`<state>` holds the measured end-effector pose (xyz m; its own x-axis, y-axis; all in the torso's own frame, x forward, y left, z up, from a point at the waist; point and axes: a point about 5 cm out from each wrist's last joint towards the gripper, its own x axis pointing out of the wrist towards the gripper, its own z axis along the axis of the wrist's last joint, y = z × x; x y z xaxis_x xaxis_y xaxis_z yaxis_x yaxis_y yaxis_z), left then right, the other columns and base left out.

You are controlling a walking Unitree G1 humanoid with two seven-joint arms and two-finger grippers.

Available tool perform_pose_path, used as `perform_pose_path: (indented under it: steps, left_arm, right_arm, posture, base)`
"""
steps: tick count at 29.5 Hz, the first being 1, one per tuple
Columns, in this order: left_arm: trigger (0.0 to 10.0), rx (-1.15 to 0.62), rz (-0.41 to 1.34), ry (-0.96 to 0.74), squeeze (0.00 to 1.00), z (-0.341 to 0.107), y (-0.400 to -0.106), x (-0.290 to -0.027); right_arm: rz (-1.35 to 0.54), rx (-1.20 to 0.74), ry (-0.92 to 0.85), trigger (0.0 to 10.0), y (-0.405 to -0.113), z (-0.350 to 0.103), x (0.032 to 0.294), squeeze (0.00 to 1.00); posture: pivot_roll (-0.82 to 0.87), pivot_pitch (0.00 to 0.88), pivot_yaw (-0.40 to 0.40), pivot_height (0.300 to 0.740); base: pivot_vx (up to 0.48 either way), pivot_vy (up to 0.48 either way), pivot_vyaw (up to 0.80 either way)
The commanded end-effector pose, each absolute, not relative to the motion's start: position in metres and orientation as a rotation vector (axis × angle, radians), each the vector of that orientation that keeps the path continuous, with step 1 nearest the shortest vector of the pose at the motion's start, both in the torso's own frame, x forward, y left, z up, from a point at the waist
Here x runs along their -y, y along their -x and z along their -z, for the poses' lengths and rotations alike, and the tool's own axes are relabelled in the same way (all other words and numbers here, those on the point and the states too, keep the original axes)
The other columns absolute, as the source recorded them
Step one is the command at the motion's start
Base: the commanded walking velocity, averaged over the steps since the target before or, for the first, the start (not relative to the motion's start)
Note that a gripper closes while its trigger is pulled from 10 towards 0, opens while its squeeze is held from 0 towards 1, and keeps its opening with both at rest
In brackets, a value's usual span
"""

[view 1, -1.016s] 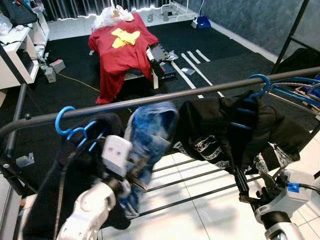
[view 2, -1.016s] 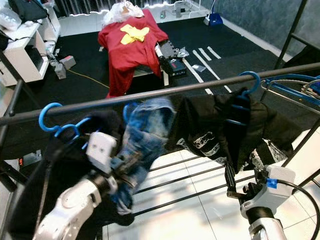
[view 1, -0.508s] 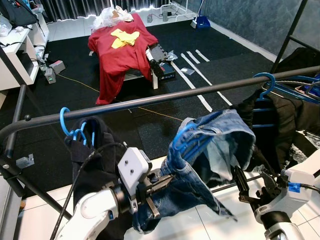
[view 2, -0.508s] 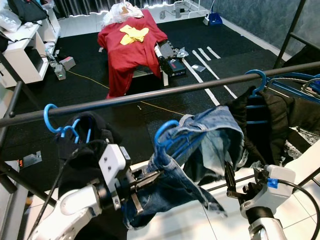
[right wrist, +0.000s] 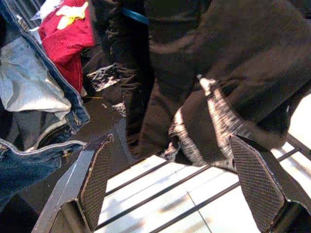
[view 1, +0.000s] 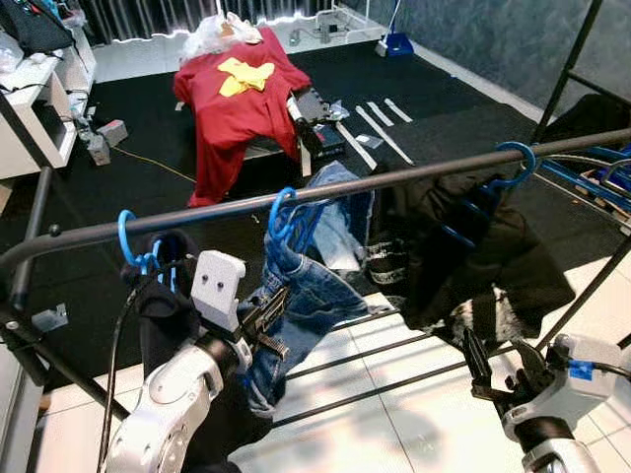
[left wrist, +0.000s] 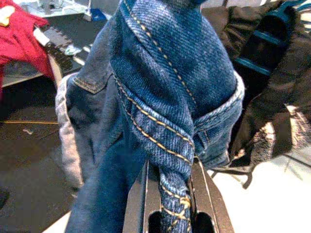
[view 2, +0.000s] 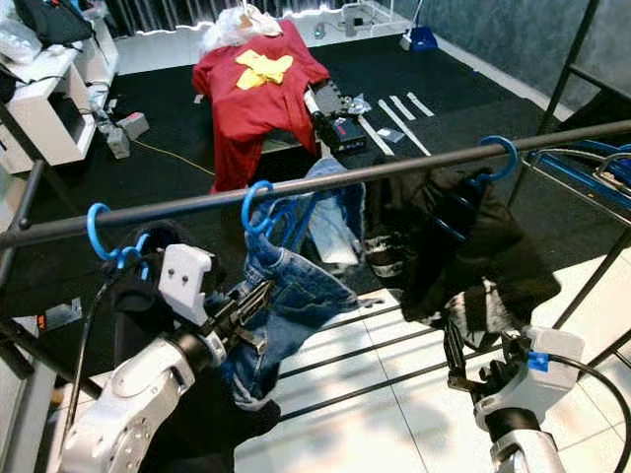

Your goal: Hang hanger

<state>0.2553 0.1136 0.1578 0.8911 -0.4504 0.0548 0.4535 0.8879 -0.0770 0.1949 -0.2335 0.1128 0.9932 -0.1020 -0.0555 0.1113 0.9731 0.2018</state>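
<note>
Hanger: blue hanger (view 1: 286,219) hooked over the dark rail (view 1: 197,213), between the other blue hook at the robot's left and the black garment at its right; only hook and upper bars visible, the rest buried in denim.
Jeans: blue jeans (view 1: 306,286) hanging from this hanger, folded and bunched, one pale inner part turned outward; lower end in view beside the left arm.
Left hand: left hand (left wrist: 172,199) clenched on a rolled seam of the jeans, below the rail; fingertips covered by cloth in the wrist view, so the exact grip point hard to make out.
Right hand: right hand (right wrist: 177,182) released, fingers wide apart, holding nothing; low at the robot's right, under the black garment and not touching it.
Black garment: black garment (view 1: 473,246) with white print, on a second blue hanger (view 1: 513,163) on the same rail, just beside the jeans; hanger body mostly hidden in the fabric.
Left end of rail: another blue hook (view 1: 133,246) with dark clothing (view 1: 168,305) below it, partly covered by the left arm.
Rack: lower bars (view 1: 394,370) of the rack over white floor tiles (view 1: 394,434); right side cut off by the frame edge.
Background: red shirt (view 1: 237,89) with a yellow patch, spread over a low bench on the dark carpet; what lies on its far end too small to tell.
</note>
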Motion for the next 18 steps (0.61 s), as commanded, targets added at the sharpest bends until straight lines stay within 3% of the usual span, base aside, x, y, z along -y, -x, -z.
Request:
perform_pose_path:
  steps: [1, 4, 11, 15, 17, 18]
  left_arm:
    - [10.0, -0.036, 0.395, 0.084, 0.00, -0.145, -0.255, -0.119]
    - [10.0, -0.037, 0.304, 0.124, 0.00, -0.145, -0.258, -0.122]
    - [10.0, 0.030, 0.309, 0.156, 0.00, -0.158, -0.261, -0.120]
    - [10.0, 0.070, 0.335, 0.180, 0.00, -0.165, -0.260, -0.118]
    - [10.0, 0.174, 0.496, 0.215, 0.00, -0.184, -0.253, -0.105]
    - [10.0, 0.174, 0.496, 0.215, 0.00, -0.184, -0.253, -0.105]
  right_arm:
    - [0.111, -0.069, -0.218, 10.0, -0.193, -0.109, 0.234, 0.00]
    - [0.111, -0.070, -0.219, 10.0, -0.193, -0.109, 0.233, 0.00]
    - [0.111, -0.071, -0.220, 10.0, -0.193, -0.109, 0.234, 0.00]
    - [0.111, -0.071, -0.220, 10.0, -0.193, -0.109, 0.234, 0.00]
    - [0.111, -0.071, -0.222, 10.0, -0.193, -0.109, 0.234, 0.00]
    - [0.111, -0.071, -0.222, 10.0, -0.193, -0.109, 0.234, 0.00]
  posture:
    - [-0.03, 0.113, 0.062, 0.740]
    - [-0.03, 0.112, 0.062, 0.740]
    - [-0.03, 0.112, 0.060, 0.740]
    - [-0.03, 0.113, 0.060, 0.740]
    - [-0.03, 0.113, 0.058, 0.740]
    - [-0.03, 0.113, 0.058, 0.740]
  base:
    - [0.000, 0.000, 0.00]
    - [0.000, 0.000, 0.00]
    - [0.000, 0.000, 0.00]
    - [0.000, 0.000, 0.00]
    - [0.000, 0.000, 0.00]
    - [0.000, 0.000, 0.00]
